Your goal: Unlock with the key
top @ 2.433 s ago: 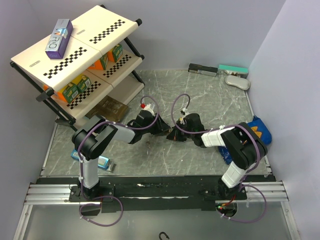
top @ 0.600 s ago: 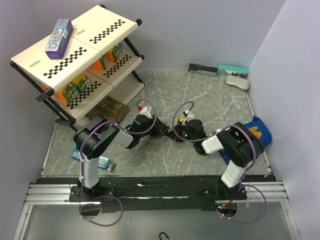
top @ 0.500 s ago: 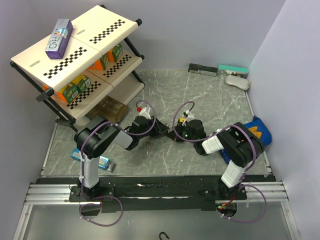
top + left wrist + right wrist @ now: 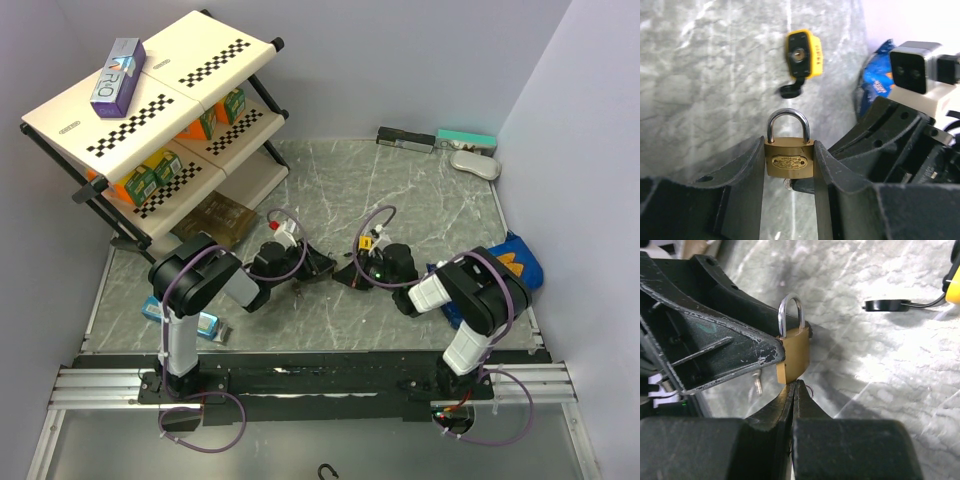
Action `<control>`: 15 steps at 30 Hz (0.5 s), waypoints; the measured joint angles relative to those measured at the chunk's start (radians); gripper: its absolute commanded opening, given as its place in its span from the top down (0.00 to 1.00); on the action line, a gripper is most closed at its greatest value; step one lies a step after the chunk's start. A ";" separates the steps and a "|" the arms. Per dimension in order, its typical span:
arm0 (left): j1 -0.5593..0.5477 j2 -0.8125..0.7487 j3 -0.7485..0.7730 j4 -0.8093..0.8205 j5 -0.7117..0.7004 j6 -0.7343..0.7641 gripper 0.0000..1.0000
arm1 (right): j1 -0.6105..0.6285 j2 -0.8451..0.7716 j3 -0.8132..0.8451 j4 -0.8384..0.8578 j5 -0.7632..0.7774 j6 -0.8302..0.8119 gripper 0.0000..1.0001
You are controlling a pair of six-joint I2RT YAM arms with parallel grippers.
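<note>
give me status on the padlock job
Left gripper jaws clamped on brass padlock, shackle closed. Right gripper jaws shut at its underside, key not visible. Yellow lock lies apart, nothing blocking.

Brass padlock [image 4: 794, 360] is upright with the shackle closed, pinched in the left gripper [image 4: 793, 342]. Right gripper [image 4: 795, 386] has its 2 fingers pressed together, tips right under the lock's bottom edge. Black round cap [image 4: 884, 305] lies on the marble table [image 4: 865, 370], upper right.
</note>
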State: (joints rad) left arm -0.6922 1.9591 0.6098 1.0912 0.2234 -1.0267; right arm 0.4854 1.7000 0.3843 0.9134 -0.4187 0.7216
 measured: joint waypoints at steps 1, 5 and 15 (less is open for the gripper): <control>0.000 0.000 -0.005 0.018 0.003 -0.006 0.99 | -0.005 -0.009 -0.005 0.004 -0.009 0.007 1.00; 0.000 -0.018 -0.016 0.058 0.019 -0.011 0.99 | -0.019 -0.046 -0.019 0.012 -0.033 0.025 1.00; 0.003 -0.115 -0.039 0.121 0.043 -0.010 0.99 | -0.035 -0.214 -0.031 -0.020 -0.069 0.040 1.00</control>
State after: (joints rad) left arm -0.6888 1.8439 0.5713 1.2121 0.2668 -1.0363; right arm 0.4500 1.4860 0.3531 0.8936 -0.4881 0.7616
